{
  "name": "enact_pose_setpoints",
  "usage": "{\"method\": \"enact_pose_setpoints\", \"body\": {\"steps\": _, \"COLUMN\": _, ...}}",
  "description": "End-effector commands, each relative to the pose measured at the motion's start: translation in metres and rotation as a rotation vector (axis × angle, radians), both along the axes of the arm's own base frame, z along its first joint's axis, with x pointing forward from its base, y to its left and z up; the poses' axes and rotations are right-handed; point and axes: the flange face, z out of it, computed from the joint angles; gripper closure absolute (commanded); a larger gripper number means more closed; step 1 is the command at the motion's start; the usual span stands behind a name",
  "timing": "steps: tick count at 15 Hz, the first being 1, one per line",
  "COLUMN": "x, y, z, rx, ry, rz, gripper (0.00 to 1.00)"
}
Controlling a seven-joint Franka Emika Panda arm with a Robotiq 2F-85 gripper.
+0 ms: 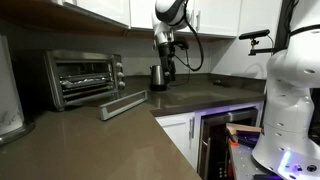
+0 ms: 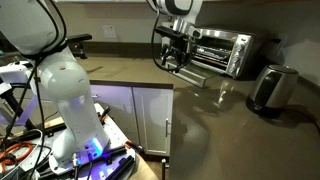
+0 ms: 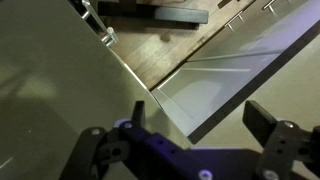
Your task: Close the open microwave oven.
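The stainless-steel toaster oven (image 1: 83,76) stands on the counter against the wall, and it shows in both exterior views (image 2: 225,48). Its glass door (image 1: 120,104) hangs down open, with the bar handle at the front edge and the wire rack visible inside. My gripper (image 1: 165,68) hangs above the counter beside the open door (image 2: 196,68), apart from it. In the wrist view the gripper (image 3: 200,122) is open and empty, both dark fingers spread over a pale panel edge.
A small silver kettle (image 1: 157,77) stands close to the gripper; it also shows in an exterior view (image 2: 272,88). The brown L-shaped counter (image 1: 110,140) has white cabinets above and below. A white robot base (image 2: 65,100) and the table it is mounted on are in front.
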Motion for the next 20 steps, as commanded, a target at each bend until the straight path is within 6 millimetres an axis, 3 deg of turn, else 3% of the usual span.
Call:
{"method": "enact_pose_setpoints", "body": {"steps": 1, "x": 0.0002, "y": 0.0000, "z": 0.0003, "rx": 0.000, "ry": 0.001, "rz": 0.000, "gripper": 0.00}}
{"method": "enact_pose_setpoints", "body": {"steps": 18, "x": 0.0002, "y": 0.0000, "z": 0.0003, "rx": 0.000, "ry": 0.001, "rz": 0.000, "gripper": 0.00}}
{"method": "enact_pose_setpoints", "body": {"steps": 20, "x": 0.0026, "y": 0.0069, "z": -0.0015, "rx": -0.024, "ry": 0.007, "rz": -0.011, "gripper": 0.00}}
